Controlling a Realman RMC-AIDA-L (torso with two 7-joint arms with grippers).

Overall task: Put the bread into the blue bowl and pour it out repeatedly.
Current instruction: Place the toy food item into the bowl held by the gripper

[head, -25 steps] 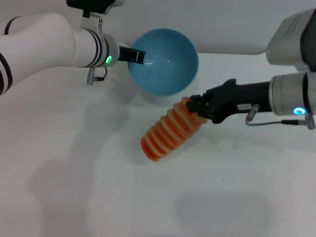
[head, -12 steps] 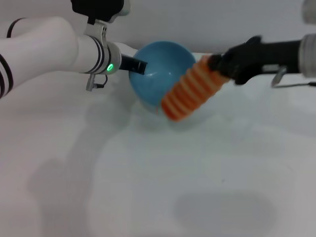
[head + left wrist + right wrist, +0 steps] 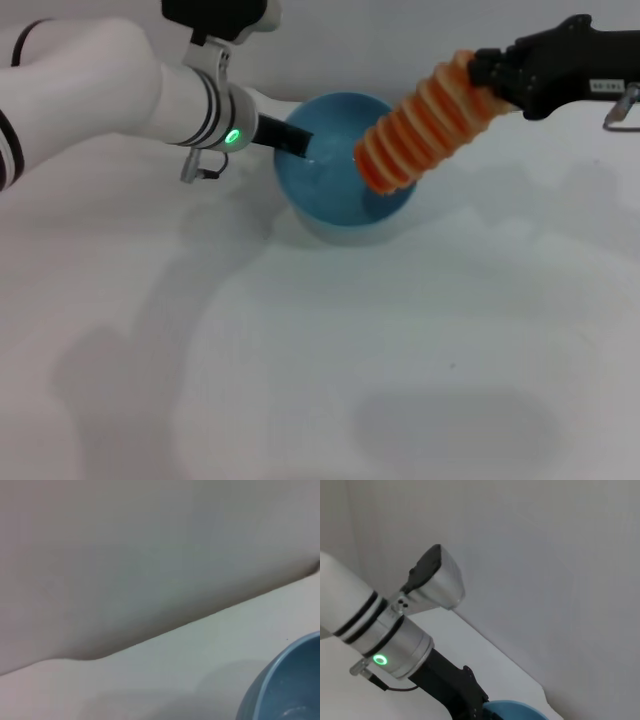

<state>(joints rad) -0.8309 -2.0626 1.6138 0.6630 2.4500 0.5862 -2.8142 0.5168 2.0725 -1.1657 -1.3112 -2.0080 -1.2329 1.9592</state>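
Observation:
The blue bowl point(image 3: 335, 195) stands on the white table at the back centre, and my left gripper point(image 3: 296, 141) is shut on its left rim. My right gripper point(image 3: 482, 72) is raised at the upper right, shut on one end of the orange ridged bread point(image 3: 420, 125). The loaf slants down to the left, with its lower end over the bowl's right side, just inside the rim. The left wrist view catches only a piece of the bowl point(image 3: 285, 692). In the right wrist view I see the left arm with its gripper point(image 3: 467, 697) at the bowl's rim point(image 3: 515, 713).
The white table point(image 3: 320, 350) stretches in front of the bowl toward me. A pale wall point(image 3: 150, 545) rises right behind the table's far edge.
My right gripper lifted the bread off the table, up and back, until it hangs over the bowl. The left gripper and the bowl shifted a little toward me and slightly to the right.

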